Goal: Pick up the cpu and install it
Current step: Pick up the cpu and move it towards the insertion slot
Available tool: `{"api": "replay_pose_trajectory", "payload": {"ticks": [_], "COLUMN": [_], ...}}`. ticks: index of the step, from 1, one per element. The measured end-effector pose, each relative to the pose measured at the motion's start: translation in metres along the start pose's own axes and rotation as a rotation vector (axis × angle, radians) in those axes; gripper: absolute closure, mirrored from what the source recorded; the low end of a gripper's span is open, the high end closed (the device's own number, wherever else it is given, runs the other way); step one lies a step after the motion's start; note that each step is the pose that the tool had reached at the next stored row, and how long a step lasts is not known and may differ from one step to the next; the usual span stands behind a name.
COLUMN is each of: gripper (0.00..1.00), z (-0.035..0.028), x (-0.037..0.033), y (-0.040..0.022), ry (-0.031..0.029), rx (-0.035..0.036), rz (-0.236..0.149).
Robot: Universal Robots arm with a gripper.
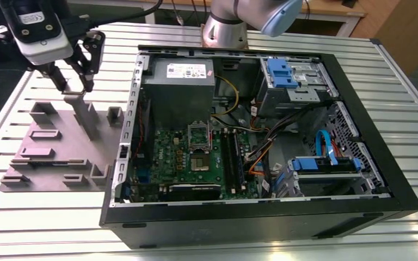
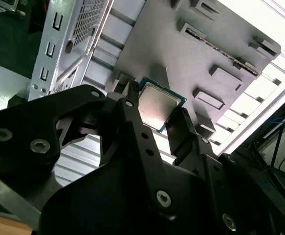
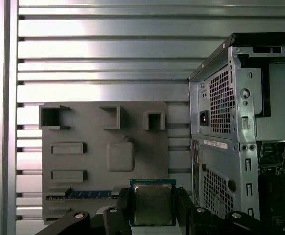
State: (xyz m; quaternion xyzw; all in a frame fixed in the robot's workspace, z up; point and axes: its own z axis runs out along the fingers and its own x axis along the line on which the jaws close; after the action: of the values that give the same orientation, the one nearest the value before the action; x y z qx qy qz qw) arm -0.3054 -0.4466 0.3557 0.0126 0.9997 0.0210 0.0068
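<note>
The cpu [image 3: 153,203] is a small square chip with a silver-grey top and a thin blue-green rim. My gripper [image 3: 153,206] is shut on it, one black finger on each side edge. In the second wrist view the cpu [image 2: 159,104] hangs between the fingers [image 2: 132,100] above the grey fixture plate [image 2: 181,58]. In the exterior view my gripper [image 1: 73,87] hovers over the back of that plate [image 1: 56,147], to the exterior view's left of the open computer case [image 1: 267,217]. The motherboard's socket [image 1: 196,162] lies uncovered, with its metal frame [image 1: 198,135] hinged up.
The fixture plate [image 3: 83,127] carries raised blocks and posts [image 1: 93,117] and a square pad [image 3: 120,156]. The case's side wall [image 1: 125,136] stands between plate and motherboard. Cables [image 1: 267,147], memory slots [image 1: 232,155], the power supply [image 1: 178,81] and blue drive bays [image 1: 285,73] crowd the case. The table is ribbed metal.
</note>
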Motion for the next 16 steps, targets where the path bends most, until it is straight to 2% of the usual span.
{"api": "replay_pose_trajectory", "payload": {"ticks": [5,16], "gripper": [0.53,0.53], "z": [0.0001,0.0008], "x": [-0.0082,-0.0323], "y": [0.0002,0.0007], "ry": [0.0,0.0001], "rx": [0.0,0.0], "rz": [0.0,0.0]}}
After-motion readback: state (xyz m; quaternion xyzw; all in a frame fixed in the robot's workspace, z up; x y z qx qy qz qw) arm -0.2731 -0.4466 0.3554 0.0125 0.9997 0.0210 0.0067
